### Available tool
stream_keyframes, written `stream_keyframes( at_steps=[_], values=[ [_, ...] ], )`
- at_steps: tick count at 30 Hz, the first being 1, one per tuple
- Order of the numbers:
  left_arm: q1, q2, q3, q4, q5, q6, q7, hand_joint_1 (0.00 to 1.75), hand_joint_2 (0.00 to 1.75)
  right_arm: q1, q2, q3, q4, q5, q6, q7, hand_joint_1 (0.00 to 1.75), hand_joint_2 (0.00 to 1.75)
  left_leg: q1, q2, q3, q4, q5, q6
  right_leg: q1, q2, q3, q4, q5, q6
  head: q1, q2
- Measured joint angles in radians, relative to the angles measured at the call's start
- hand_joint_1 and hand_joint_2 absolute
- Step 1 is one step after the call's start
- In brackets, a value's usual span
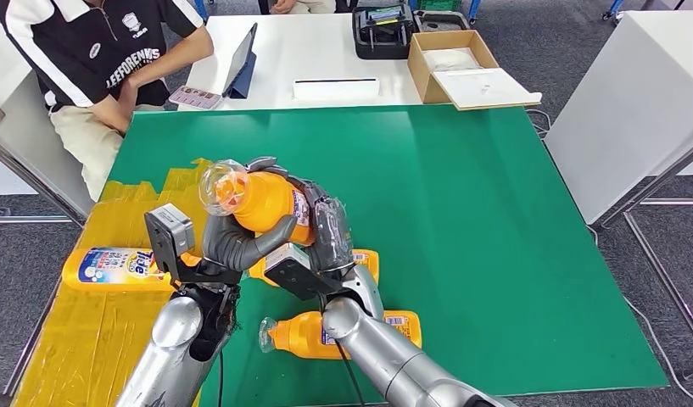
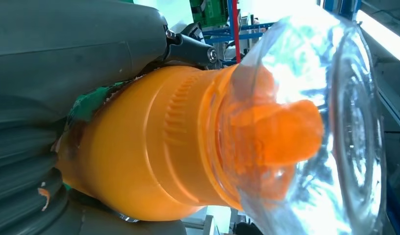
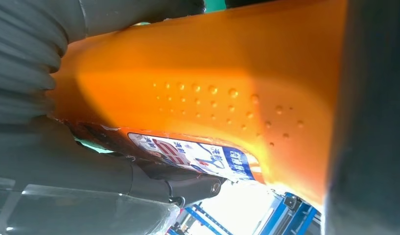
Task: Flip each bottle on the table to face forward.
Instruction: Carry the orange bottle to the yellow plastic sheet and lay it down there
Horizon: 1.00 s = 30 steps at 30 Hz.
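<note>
I see both of my arms lifted over the green surface (image 1: 495, 212), and they share one orange bottle (image 1: 266, 203). The left robot hand (image 1: 241, 242) wraps it from under, near the neck. The right robot hand (image 1: 321, 229) grips its fat end, by the label. So both are clamped on that bottle — it is up in the air, tipped, with its clear cap (image 1: 221, 186) pointing to about 10 o'clock.

Three more bottles lie flat. One with a blue label (image 1: 114, 269) rests on the yellow tape patch (image 1: 88, 339) at about 9 o'clock from my hands. Another (image 1: 364, 261) peeks out just behind my right wrist. The last one (image 1: 309, 335) lies at 6 o'clock (partly under my right arm).

A person (image 1: 97, 59) sits at the far left corner.
</note>
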Motion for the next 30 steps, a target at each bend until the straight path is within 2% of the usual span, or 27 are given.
stream_keyframes(
  at_steps=[7,14,15,18,19,26,30],
  values=[
    [0.002,0.0,0.002,0.0,0.001,0.007,0.0,1.75,1.75,0.0,0.004,0.008,-0.003,-0.027,0.001,0.008,1.75,1.75,0.0,0.0,0.0,0.0,0.0,0.0,0.0,0.0,0.0,0.0,0.0,0.0,0.0,0.0],
    [0.023,0.002,0.021,-0.004,0.003,0.007,-0.011,1.75,1.75,-0.001,0.005,0.069,-0.01,-0.106,-0.002,0.02,1.75,1.75,0.0,0.0,-0.001,0.0,0.0,0.0,0.0,0.0,0.0,0.0,0.0,0.0,0.0,0.0],
    [0.025,0.002,0.024,-0.005,0.003,0.007,-0.013,1.75,1.75,-0.001,0.005,0.074,-0.01,-0.115,-0.001,0.018,1.48,1.75,0.0,0.0,-0.001,0.0,0.0,0.0,0.0,0.0,0.0,0.0,0.0,0.0,0.0,0.0],
    [0.039,0.002,0.039,-0.018,-0.001,0.019,-0.021,1.75,1.75,-0.001,0.005,0.095,-0.017,-0.15,-0.001,-0.001,0.17,1.75,0.0,0.0,-0.001,0.0,0.0,0.0,0.0,0.0,0.0,0.0,0.0,0.0,0.0,0.0],
    [0.047,0.002,0.047,-0.027,-0.004,0.025,-0.025,1.75,1.75,0.0,0.005,0.103,-0.023,-0.161,0.0,-0.008,0.0,1.75,0.0,0.0,-0.001,0.0,0.0,0.0,0.0,0.0,0.0,0.0,0.0,0.0,0.0,0.0],
    [0.157,0.004,0.117,-0.128,-0.012,0.046,-0.06,1.75,1.75,0.03,0.006,0.127,-0.093,-0.179,0.039,-0.047,0.0,1.75,0.0,0.0,-0.001,0.0,0.0,0.0,0.0,0.0,-0.001,0.0,-0.001,0.0,0.0,0.0],
    [0.19,0.005,0.146,-0.163,-0.019,0.056,-0.065,1.75,1.75,0.047,0.006,0.126,-0.123,-0.176,0.069,-0.058,0.0,1.75,0.0,0.0,-0.002,0.0,0.0,0.0,0.0,0.0,-0.001,0.0,-0.001,0.0,0.0,0.0]
  ],
)
